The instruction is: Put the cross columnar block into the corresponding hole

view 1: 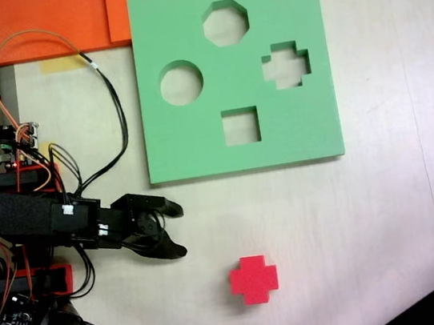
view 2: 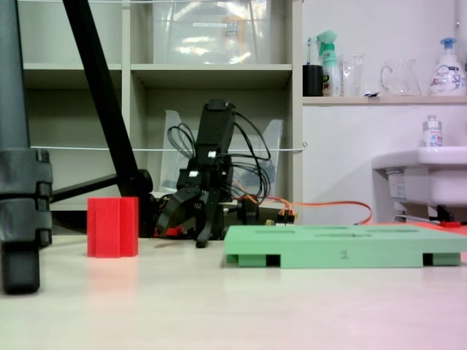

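Fixed view from above: the red cross columnar block [view 1: 254,279] stands alone on the pale desk [view 1: 386,211] in the lower middle of the frame, well apart from the green foam board [view 1: 198,145] that fills the upper middle. The corresponding hole [view 1: 286,65], plus-shaped, sits at the board's right side, with an octagonal cutout [view 1: 226,22] above and left of it, a round cutout [view 1: 182,83] at the board's left and a square cutout [view 1: 241,127] below. The black tool [view 1: 179,228] reaches in from the left edge, its two jaws spread apart with nothing between them, pointing toward the right and lying left of and a little above the block, not touching it. Orange foam sheets [view 1: 52,24] lie at the upper left, partly under the board's corner.

Fixed view from desk level: the block [view 2: 112,227] stands upright at the left, the tool [view 2: 185,235] hangs just over the desk behind it with jaws splayed, and the board [view 2: 343,245] lies flat at the right
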`<state>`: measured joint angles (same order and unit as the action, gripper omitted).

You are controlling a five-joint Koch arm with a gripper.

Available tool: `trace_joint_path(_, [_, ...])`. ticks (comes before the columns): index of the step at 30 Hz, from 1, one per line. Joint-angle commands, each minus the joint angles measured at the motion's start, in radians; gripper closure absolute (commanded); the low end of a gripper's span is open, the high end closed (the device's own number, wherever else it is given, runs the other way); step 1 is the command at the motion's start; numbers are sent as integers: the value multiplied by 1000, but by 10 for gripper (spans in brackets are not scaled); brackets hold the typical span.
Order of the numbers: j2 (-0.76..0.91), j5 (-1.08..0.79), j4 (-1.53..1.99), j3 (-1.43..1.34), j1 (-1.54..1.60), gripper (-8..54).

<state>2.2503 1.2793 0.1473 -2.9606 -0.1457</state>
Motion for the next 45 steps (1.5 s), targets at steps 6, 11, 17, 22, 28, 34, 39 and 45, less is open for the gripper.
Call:
trace_joint_path(6, [75,161,746,454,-89,177])
trace_joint_path(11, [-17,146,1045,825,-146,108])
trace_joint_path(17, [-399,-3,1393,1381,-261,4])
trace_joint_path(22, [-574,-83,1393,1559,-293,-67])
trace_joint_path(28, [-765,-117,1378,1644,-272,-67])
trace_joint_path(34, [-877,-118,1287,1644,-242,-67])
trace_joint_path(39, [-925,-115,1259,1657,-230,-67])
trace_joint_path(45, [-954,-114,1207,1658,-230,-67])
